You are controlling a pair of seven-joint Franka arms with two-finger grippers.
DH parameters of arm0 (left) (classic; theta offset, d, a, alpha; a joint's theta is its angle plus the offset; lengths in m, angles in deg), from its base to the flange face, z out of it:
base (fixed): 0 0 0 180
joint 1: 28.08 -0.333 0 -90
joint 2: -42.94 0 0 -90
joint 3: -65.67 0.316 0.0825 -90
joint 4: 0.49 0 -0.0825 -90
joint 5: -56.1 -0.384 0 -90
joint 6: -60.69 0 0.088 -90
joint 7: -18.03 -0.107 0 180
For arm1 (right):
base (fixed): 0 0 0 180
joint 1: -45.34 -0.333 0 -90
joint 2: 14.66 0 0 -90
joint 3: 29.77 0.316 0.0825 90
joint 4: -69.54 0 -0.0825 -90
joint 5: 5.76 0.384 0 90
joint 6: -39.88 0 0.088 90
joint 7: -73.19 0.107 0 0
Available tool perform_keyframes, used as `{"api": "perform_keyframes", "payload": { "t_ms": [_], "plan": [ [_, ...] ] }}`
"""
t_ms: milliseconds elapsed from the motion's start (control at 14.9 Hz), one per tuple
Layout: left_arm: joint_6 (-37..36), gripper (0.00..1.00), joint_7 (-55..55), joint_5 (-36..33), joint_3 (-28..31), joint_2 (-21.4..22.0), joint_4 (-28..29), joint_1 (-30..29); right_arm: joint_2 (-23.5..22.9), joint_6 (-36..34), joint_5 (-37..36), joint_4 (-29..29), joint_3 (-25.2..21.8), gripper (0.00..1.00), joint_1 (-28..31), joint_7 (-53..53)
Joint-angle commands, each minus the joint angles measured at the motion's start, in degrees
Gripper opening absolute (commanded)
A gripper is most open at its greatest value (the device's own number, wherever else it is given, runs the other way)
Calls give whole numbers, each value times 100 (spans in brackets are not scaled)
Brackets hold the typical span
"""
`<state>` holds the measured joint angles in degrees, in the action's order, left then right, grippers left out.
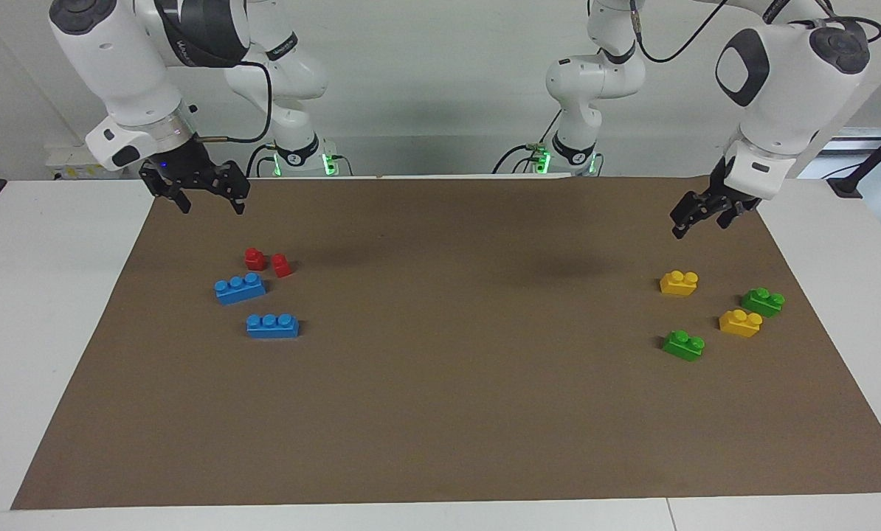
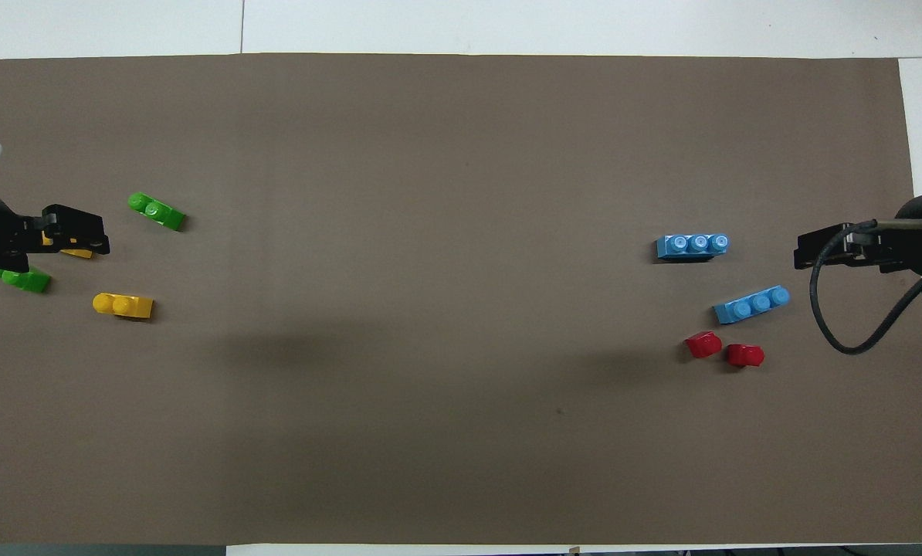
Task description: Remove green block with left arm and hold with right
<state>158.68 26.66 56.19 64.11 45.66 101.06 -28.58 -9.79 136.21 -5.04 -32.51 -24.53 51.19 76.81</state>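
Note:
The bright green block (image 1: 684,344) (image 2: 156,211) lies on the brown mat at the left arm's end, the farthest from the robots of the bricks there. A slightly darker green brick (image 1: 763,301) (image 2: 22,279) lies nearer to the robots. My left gripper (image 1: 699,221) (image 2: 99,234) is open and empty, raised over the mat, apart from both. My right gripper (image 1: 210,200) (image 2: 801,249) is open and empty, raised over the mat at the right arm's end.
Two yellow bricks (image 1: 679,282) (image 1: 740,322) lie among the green ones; one shows whole in the overhead view (image 2: 123,306). Two blue three-stud bricks (image 1: 240,287) (image 1: 272,325) and two small red blocks (image 1: 254,258) (image 1: 282,265) lie at the right arm's end.

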Motion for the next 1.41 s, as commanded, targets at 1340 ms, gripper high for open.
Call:
{"api": "perform_keyframes", "payload": {
  "t_ms": [1340],
  "plan": [
    [-667, 100, -757, 0, -90, 238, -321, 23, -381, -404, -125, 520, 3, 99, 145, -124]
  ]
}}
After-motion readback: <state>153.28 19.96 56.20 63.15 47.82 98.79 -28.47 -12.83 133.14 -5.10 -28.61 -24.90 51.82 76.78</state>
